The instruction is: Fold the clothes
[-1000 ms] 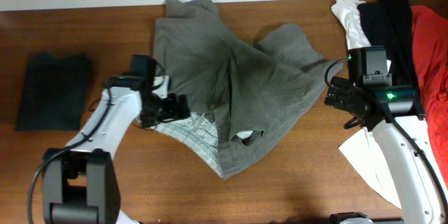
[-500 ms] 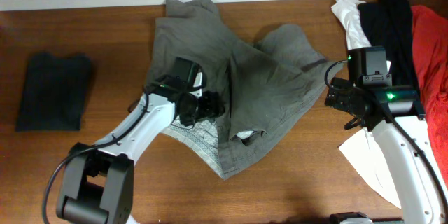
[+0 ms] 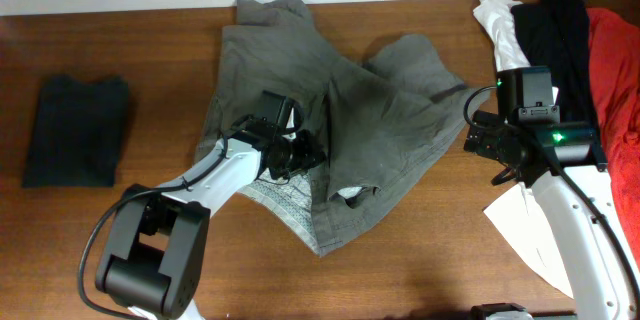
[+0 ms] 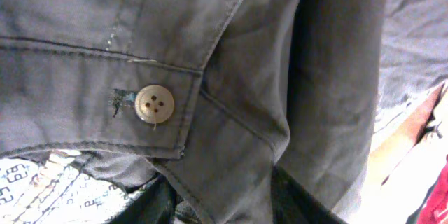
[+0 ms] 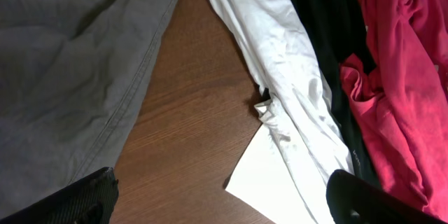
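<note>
Left gripper: its jaws stand partly open, down at the clothes; we cannot tell whether they are moving. Wrist view gives only dark, blurred fingers, cut by the bottom edge. Red garment runs off right.

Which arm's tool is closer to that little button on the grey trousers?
Left. The left tool sits on the trousers, right over the button. The right tool hangs off the trousers' right edge, above bare table beside a white garment.
</note>
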Available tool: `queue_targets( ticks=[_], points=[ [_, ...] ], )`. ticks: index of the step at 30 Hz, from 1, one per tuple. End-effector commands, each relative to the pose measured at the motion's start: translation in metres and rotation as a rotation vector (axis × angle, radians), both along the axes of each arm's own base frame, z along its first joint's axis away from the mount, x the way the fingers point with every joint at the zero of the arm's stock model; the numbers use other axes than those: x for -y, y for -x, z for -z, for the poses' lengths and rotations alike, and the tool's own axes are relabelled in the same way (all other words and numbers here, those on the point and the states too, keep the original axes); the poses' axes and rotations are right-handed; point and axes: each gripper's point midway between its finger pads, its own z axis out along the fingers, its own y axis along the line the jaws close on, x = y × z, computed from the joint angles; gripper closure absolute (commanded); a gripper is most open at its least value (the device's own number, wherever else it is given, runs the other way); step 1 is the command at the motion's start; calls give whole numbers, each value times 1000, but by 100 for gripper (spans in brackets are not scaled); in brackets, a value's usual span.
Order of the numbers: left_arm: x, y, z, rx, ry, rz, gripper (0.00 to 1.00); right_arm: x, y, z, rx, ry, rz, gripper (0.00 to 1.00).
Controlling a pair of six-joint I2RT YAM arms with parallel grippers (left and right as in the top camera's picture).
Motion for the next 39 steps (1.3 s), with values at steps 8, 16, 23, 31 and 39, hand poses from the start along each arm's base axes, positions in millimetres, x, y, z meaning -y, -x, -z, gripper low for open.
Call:
queue_targets(
  ticks=[8,16,23,31,39],
  points=[
    [-94,-1,-7,31,-307,-82,100,3,1,-7,14,12,-6,1],
    [-192,-15,-78,187,-423,-317,100,3,1,-7,14,12,-6,1],
    [-209,31,-55,-5,-559,-269,100,3,4,-6,3,13,-6,1],
    [-237,57,-51,-108,-678,-329,30,3,4,-6,2,12,-6,1],
    [-210,73,-45,-194,-534,-273,27,-2,0,0,-11,-14,-22,1]
  ],
)
